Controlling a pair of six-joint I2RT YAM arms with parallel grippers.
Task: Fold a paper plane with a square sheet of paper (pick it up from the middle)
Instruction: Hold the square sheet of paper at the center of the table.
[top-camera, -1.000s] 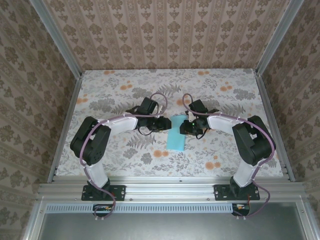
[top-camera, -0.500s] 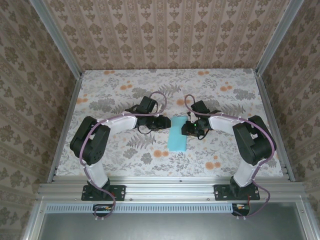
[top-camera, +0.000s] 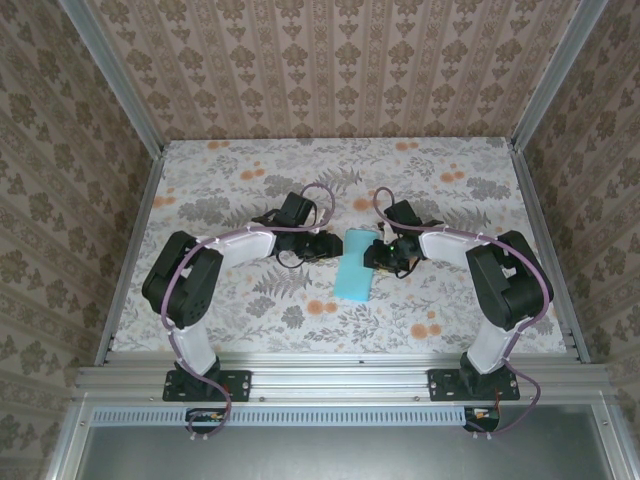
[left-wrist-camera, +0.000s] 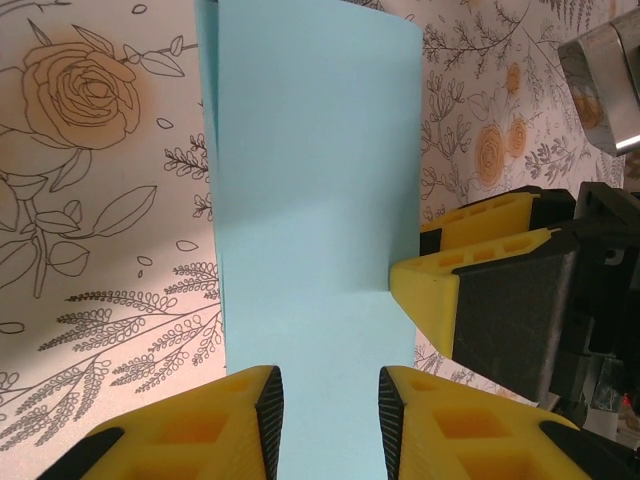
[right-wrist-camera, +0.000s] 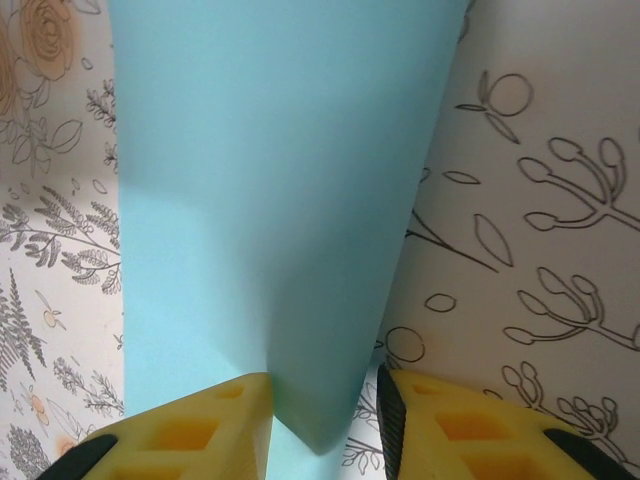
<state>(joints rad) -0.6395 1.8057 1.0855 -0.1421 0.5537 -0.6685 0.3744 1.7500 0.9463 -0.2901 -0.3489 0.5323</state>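
The floral-patterned tabletop (top-camera: 270, 310) carries a thin light turquoise paper sheet (top-camera: 353, 266) at centre frame, already folded into a narrow strip. I judge the nose and wing folds remain. The left gripper (left-wrist-camera: 330, 415) and right gripper (right-wrist-camera: 325, 415) flank it, jaws narrowly parted, apparently clamping nothing.

a floral tabletop (top-camera: 440, 190) sits between patterned walls (top-camera: 330, 60) and aluminium rails (top-camera: 340, 375).

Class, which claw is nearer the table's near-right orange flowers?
Right. The right claw is beyond and left of the orange flowers; the left claw lies farther left, across the folded turquoise paper.
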